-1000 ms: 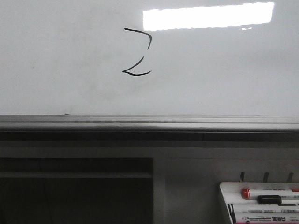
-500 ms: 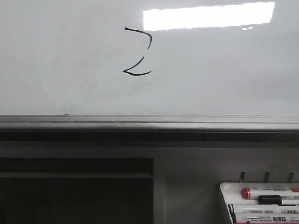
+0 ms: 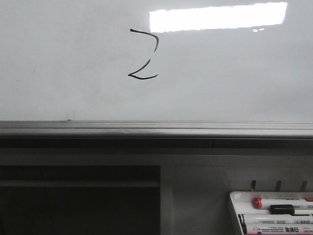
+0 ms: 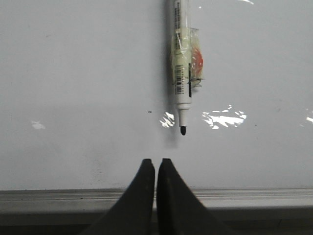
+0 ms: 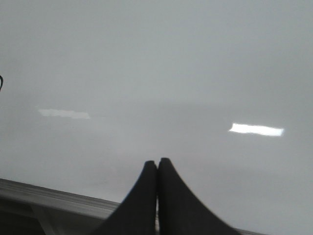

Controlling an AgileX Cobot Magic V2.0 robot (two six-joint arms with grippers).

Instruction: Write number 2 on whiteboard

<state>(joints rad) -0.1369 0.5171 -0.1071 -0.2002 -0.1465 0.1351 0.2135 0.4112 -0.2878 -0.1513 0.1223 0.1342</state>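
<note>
The whiteboard [image 3: 234,73] is glossy white-grey, with a bright light reflection at its top and a grey metal ledge [image 3: 156,128] along its near edge. A thin black angular number 2 [image 3: 144,54] is drawn on it, left of the middle. Neither gripper shows in the front view. In the left wrist view my left gripper [image 4: 156,161] is shut and empty over the board [image 4: 73,88]. An uncapped black-tipped marker [image 4: 183,63] lies just beyond it, tip towards the fingers. My right gripper [image 5: 157,161] is shut and empty over bare board [image 5: 195,73].
A small white marker tray [image 3: 234,208] holding several markers [image 3: 281,202] stands at the lower right, below the ledge. A dark open shelf [image 3: 78,196] lies under the ledge on the left. A short black stroke [image 5: 1,82] shows at the edge of the right wrist view.
</note>
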